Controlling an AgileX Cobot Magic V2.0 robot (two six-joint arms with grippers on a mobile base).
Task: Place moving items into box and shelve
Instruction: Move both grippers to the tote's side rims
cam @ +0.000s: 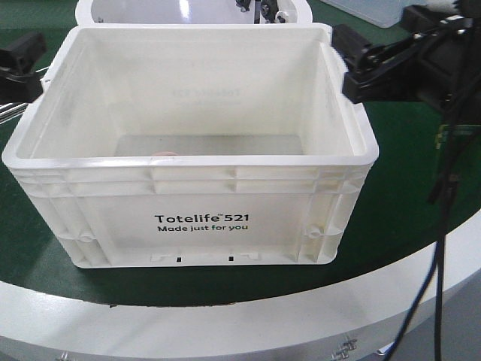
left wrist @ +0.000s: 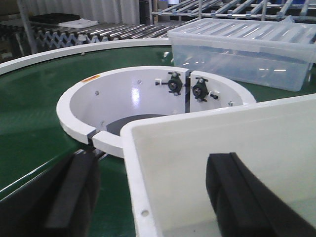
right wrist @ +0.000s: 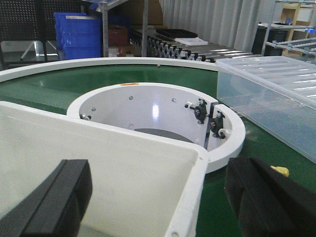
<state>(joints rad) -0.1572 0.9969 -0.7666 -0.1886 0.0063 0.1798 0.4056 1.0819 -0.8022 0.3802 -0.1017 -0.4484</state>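
Observation:
The box (cam: 199, 218), a white crate printed "Totelife 521", stands on the green belt. Behind its front rim a pinkish sliver of a moving item (cam: 164, 156) shows on the floor, mostly hidden. My left gripper (cam: 26, 64) is at the box's left side. In the left wrist view it (left wrist: 155, 192) is open and straddles the left wall (left wrist: 143, 197), one finger (left wrist: 74, 192) outside and the other inside. My right gripper (cam: 359, 64) sits at the right rim. In the right wrist view it (right wrist: 160, 202) is open astride the right wall (right wrist: 190, 197).
A white ring-shaped hub (left wrist: 79, 113) with black fittings stands just behind the box. A clear lidded bin (left wrist: 247, 49) lies at the back right. Blue bins (right wrist: 76, 34) and roller racks (left wrist: 64, 32) are beyond the belt. Black cables (cam: 443, 188) hang from the right arm.

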